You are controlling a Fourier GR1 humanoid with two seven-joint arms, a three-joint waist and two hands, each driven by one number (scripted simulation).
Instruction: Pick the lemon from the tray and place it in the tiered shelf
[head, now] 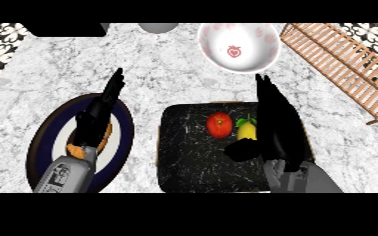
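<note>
1. Nearest the robot, a black marbled tray (pixel 192 167) lay at centre, with a dark-rimmed plate (pixel 40 145) to its left.
2. The left hand (pixel 96 115) hung over that plate with fingers straight and slack, holding nothing.
3. On the tray's right half sat the lemon (pixel 247 130), just beside a tomato (pixel 219 125) on its left; whether the two touched could not be told.
4. The right hand (pixel 280 135) stood edge-on against the lemon's right side, its fingers straight and pointing far and its thumb reaching under the fruit's near side. It was spread, with nothing grasped yet.
5. The grasp would likely go best if the fingers curled over the lemon's far side to meet the thumb, kept off the tomato, then lifted straight up before swinging right.
6. Farther off stood a white bowl (pixel 251 35) beyond the tray, and at far right the wooden tiered shelf (pixel 332 62).
7. The count was one lemon, one tomato, one tray, one plate, one bowl, one shelf and two hands.
</note>
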